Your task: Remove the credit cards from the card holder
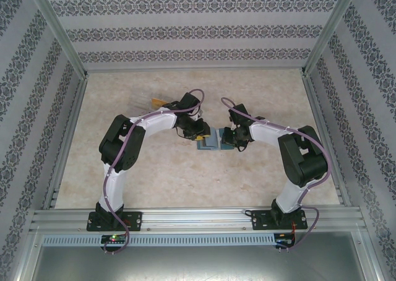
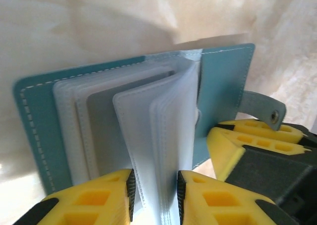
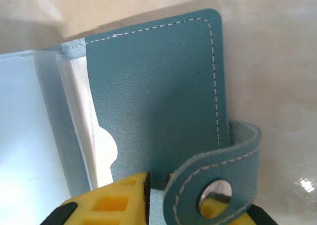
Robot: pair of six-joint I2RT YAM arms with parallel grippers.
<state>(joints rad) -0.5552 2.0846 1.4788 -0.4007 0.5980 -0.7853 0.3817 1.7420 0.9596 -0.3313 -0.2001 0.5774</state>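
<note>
Your left end effector (image 2: 154, 197) pinches the floppy sleeves (image 2: 148, 131) of the card holder (image 2: 225, 81); whether the right end effector (image 3: 176, 197) grips, I cannot tell. Pinch the stiff, slick credit cards (image 2: 101, 136) edgewise.

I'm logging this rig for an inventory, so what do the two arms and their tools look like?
The left arm and right arm have white links, black joint housings and black bases, each trailed by a purple cable. The left tool and right tool have yellow fingers with square pockets and black inner pads.
</note>
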